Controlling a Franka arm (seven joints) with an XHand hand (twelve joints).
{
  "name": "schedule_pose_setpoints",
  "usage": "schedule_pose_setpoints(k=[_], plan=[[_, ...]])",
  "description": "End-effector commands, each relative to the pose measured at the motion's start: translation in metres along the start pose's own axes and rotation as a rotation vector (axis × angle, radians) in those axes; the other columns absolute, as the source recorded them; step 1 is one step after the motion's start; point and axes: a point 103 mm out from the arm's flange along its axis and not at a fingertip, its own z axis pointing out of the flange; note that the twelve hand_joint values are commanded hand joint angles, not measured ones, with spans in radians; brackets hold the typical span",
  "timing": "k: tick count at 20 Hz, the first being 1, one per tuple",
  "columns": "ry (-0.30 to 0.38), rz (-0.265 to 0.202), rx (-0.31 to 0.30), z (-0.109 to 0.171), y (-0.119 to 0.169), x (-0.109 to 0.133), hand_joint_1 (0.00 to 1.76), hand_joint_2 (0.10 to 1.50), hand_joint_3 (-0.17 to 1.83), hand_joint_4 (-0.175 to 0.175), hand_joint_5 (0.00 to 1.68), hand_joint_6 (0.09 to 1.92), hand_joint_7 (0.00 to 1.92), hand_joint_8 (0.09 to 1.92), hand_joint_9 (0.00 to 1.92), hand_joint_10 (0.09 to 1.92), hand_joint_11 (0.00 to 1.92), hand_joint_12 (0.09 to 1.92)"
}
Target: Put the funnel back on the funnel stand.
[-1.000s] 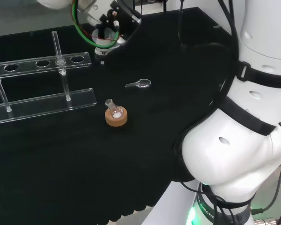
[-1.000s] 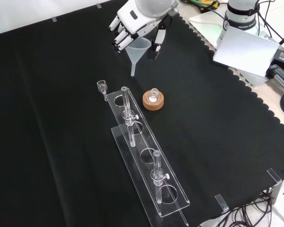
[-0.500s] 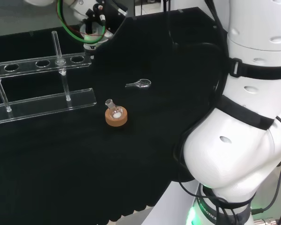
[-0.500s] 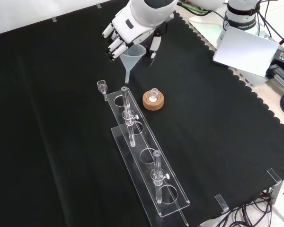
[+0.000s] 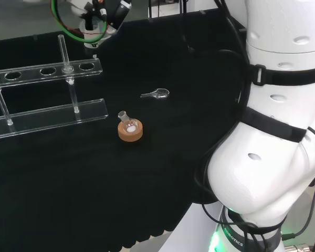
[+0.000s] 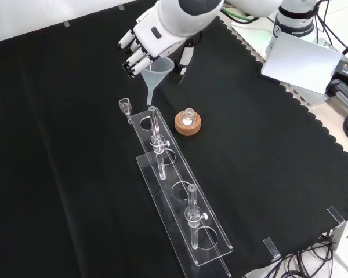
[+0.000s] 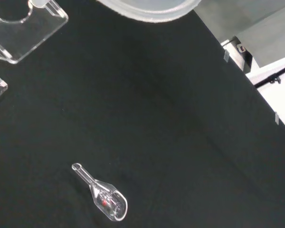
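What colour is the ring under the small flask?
Tan cork ring, holding a small clear flask; it shows best in the front view.

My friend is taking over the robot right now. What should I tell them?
Hand: shut on the funnel, holding it upright in the air.
Funnel's spout tip hangs just above the far-end hole of the clear funnel stand, as the front view shows it.
Done: funnel picked up and carried to the stand.
Left: lower the spout through the hole, let go, pull the hand away.
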Motion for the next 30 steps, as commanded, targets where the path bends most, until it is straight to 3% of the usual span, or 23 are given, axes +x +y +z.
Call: schedule_pose_setpoints(k=[1,11,30], plan=[[-0.019,-0.019,-0.002,-0.005,0.007,0.009,0.61,0.82,0.40,-0.075,0.58,0.88,0.82,0.76,1.29,0.38,0.87,1.06],[-0.036,-0.035,-0.019,-0.006,0.012,0.019,0.61,0.82,0.40,-0.073,0.60,0.88,0.82,0.76,1.29,0.38,0.87,1.06],[-0.040,-0.077,0.014,0.007,0.031,0.039,0.61,0.82,0.41,-0.072,0.61,0.89,0.83,0.76,1.29,0.37,0.87,1.06]])
